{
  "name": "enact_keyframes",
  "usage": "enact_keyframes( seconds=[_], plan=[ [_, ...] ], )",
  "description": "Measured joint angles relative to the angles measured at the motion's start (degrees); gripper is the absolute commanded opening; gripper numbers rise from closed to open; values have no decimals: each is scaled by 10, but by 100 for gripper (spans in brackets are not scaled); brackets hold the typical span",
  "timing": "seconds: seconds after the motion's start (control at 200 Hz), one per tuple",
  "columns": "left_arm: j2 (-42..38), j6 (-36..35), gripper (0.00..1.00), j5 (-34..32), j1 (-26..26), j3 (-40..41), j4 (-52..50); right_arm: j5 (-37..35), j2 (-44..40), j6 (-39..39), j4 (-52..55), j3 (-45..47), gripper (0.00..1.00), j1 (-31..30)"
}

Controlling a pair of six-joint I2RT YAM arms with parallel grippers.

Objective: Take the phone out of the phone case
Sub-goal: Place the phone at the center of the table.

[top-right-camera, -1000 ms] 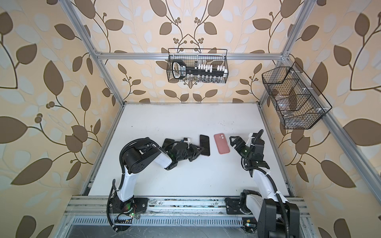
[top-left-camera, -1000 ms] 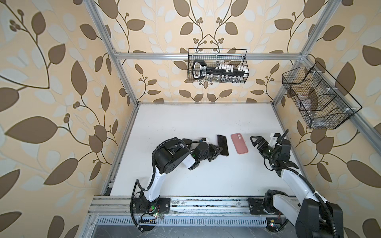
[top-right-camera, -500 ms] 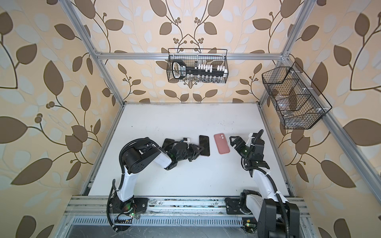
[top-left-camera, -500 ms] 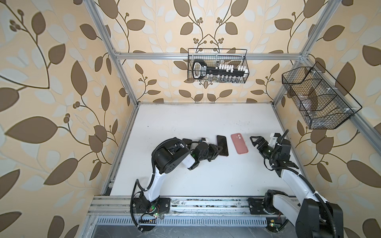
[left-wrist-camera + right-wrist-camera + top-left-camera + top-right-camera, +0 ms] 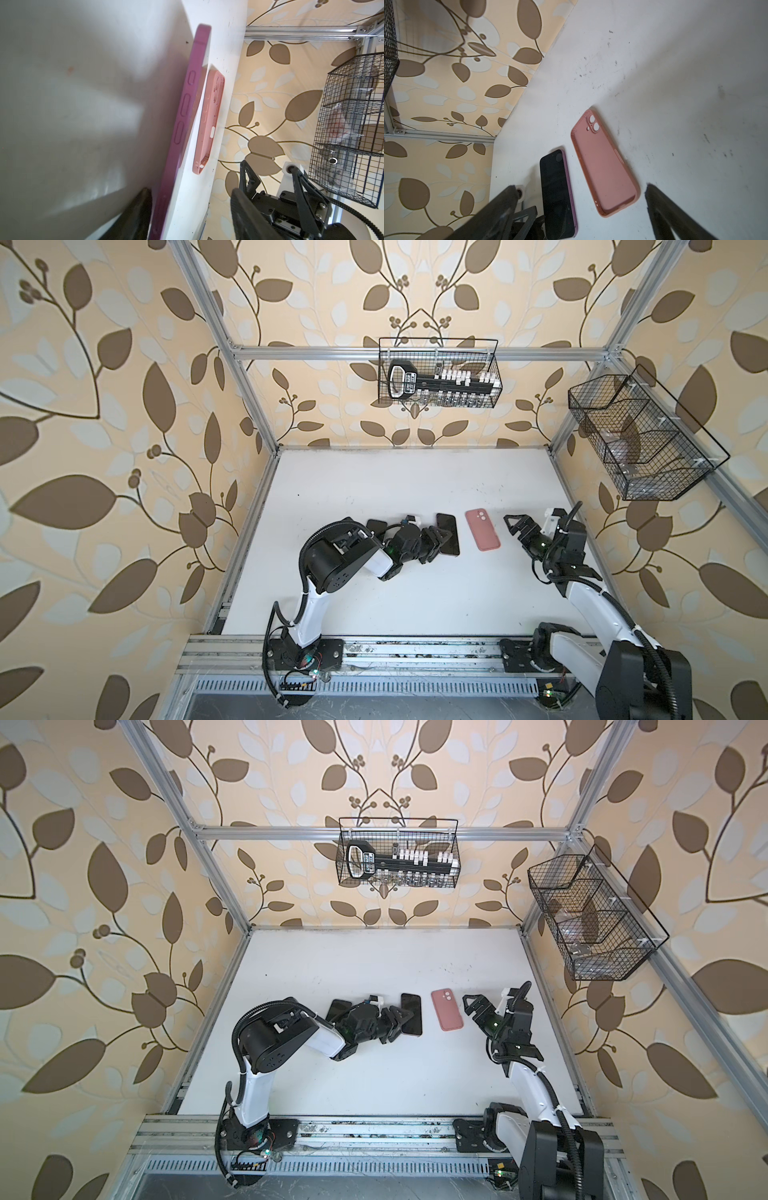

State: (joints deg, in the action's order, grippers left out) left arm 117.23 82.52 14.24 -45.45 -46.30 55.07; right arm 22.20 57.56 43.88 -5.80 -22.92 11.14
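Note:
The phone (image 5: 448,534), black screen up with a purple rim, lies flat on the white table (image 5: 395,489). Just right of it lies the empty pink phone case (image 5: 482,529), inside facing up; the two are apart. My left gripper (image 5: 438,546) is at the phone's near left edge, open, its jaws standing either side of the purple edge (image 5: 182,116) with a gap on one side. My right gripper (image 5: 515,526) is open just right of the case (image 5: 604,166), holding nothing. Both top views show phone (image 5: 411,1013) and case (image 5: 446,1009) side by side.
A flat black item (image 5: 376,526) lies behind the left arm's wrist. A wire basket (image 5: 438,373) with tools hangs on the back wall, and another wire basket (image 5: 640,439) hangs on the right wall. Aluminium frame posts border the table.
My left gripper's jaws have spread apart and let go of the phone's edge. Phone, case and the right arm have stayed in place.

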Motion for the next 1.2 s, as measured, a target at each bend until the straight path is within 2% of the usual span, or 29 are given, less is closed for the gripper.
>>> enact_keyframes(
  seconds=[0.905,1.03,1.16,1.2],
  plan=[
    [-75,-78,79,-34,-11,-73,-288,7,-1,0,-1,8,97,7],
    [-89,-92,87,-43,-11,-78,-325,7,-2,-2,0,8,97,7],
    [-117,-127,98,-61,-11,-92,-410,7,-8,-10,4,8,97,7],
    [-127,-138,99,-68,-11,-98,-440,7,-9,-15,7,7,97,7]
  ],
)
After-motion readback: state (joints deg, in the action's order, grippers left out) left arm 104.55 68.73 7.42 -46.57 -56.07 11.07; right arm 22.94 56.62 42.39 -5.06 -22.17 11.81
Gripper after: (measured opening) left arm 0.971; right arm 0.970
